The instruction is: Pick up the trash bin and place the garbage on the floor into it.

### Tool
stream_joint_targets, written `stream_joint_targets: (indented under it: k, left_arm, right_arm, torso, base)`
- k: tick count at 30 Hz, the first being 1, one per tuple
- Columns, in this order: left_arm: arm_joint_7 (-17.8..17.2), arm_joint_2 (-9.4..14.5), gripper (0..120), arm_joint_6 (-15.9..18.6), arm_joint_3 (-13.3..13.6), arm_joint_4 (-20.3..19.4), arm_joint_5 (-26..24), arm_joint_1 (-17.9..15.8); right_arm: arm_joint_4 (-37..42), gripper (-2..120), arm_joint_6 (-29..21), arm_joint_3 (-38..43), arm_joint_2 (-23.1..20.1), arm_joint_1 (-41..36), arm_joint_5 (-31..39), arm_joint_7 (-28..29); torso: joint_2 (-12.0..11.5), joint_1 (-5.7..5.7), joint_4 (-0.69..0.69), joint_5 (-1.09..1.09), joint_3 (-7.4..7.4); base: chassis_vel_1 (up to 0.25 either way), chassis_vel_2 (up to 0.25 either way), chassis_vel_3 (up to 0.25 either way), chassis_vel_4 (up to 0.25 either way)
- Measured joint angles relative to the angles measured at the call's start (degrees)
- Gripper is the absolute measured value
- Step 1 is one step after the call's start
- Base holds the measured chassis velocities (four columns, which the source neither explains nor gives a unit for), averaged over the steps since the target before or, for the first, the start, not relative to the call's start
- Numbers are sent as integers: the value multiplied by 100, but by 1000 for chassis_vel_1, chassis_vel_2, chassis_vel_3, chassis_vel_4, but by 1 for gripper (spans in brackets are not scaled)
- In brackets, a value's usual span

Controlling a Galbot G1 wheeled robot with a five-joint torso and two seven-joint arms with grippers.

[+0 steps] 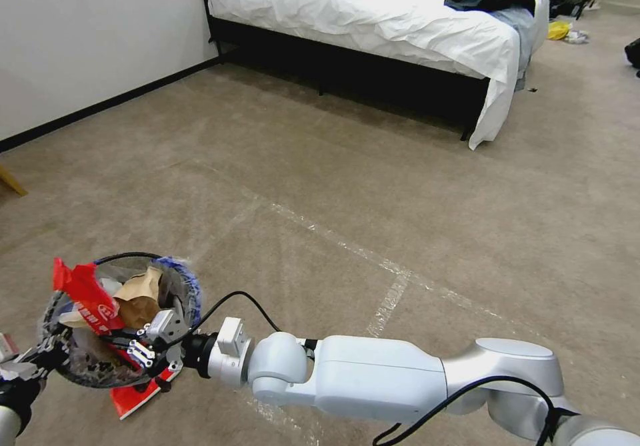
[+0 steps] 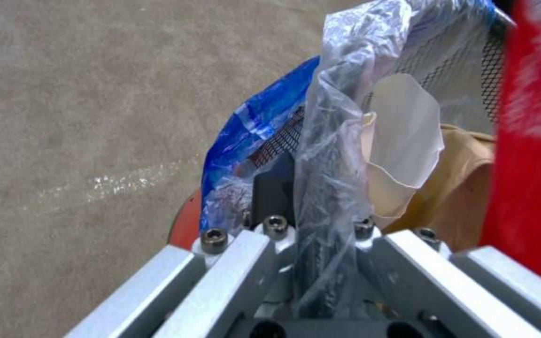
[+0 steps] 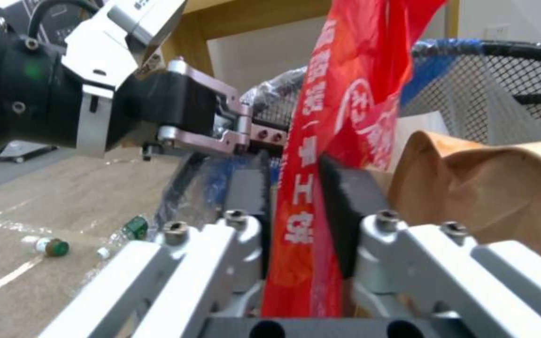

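Releasing a red wrapper [image 3: 311, 188] from opening pads, the right gripper [image 1: 152, 346] hangs over the trash bin [image 1: 177, 279] (its rim clamped by the left gripper [image 1: 30, 359]), the wrapper's long axis upright, the bin directly beneath.

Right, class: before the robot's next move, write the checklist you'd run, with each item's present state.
1. Left gripper jaws shut on trash bin rim: ok.
2. Right gripper jaws opening to release red wrapper: ok.
3. Wrapper fully inside bin: not ok, one end pokes above the rim.
4. Room left beside brown paper: cannot tell.
5. Floor free of garbage: not ok, green-capped bottles lie there.
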Motion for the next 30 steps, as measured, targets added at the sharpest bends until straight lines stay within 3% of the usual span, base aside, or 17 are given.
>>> stream_joint_targets:
  k: [3,5,8,11,17,18,19,30]
  left_arm:
    - [-2,0,1,0,0,-1,1,-3]
    - [-4,4,1,0,0,-2,1,-1]
    - [-5,6,1,0,-2,-3,1,1]
    - [-8,17,1,0,-9,-5,-2,3]
    - [-14,24,1,0,-16,-6,-9,0]
    - [-15,30,1,2,-16,-6,-13,2]
    - [-16,33,1,3,-17,-5,-15,2]
    - [-27,64,1,7,-26,46,-22,-11]
  right_arm:
    - [31,33,-5,7,-13,3,-3,6]
    - [61,47,-10,13,-34,13,-11,13]
    - [69,51,-11,18,-38,17,-13,15]
    - [133,70,-18,52,-66,43,-15,23]
    - [166,81,-21,64,-87,52,-20,24]
    - [191,92,-21,88,-104,54,-29,27]
    - [222,94,-21,113,-121,58,-31,27]
    - [494,89,-18,209,-241,126,-73,30]
  torso:
    - [0,0,0,0,0]
    - [0,0,0,0,0]
    - [0,0,0,0,0]
    - [0,0,0,0,0]
    - [0,0,0,0,0]
    - [0,0,0,0,0]
    - [0,0,0,0,0]
    - [0,0,0,0,0]
  base:
    - [0,0,0,0]
    - [0,0,0,0]
    - [0,0,0,0]
    - [0,0,0,0]
    - [0,0,0,0]
    - [0,0,0,0]
    - [0,0,0,0]
    - [0,0,0,0]
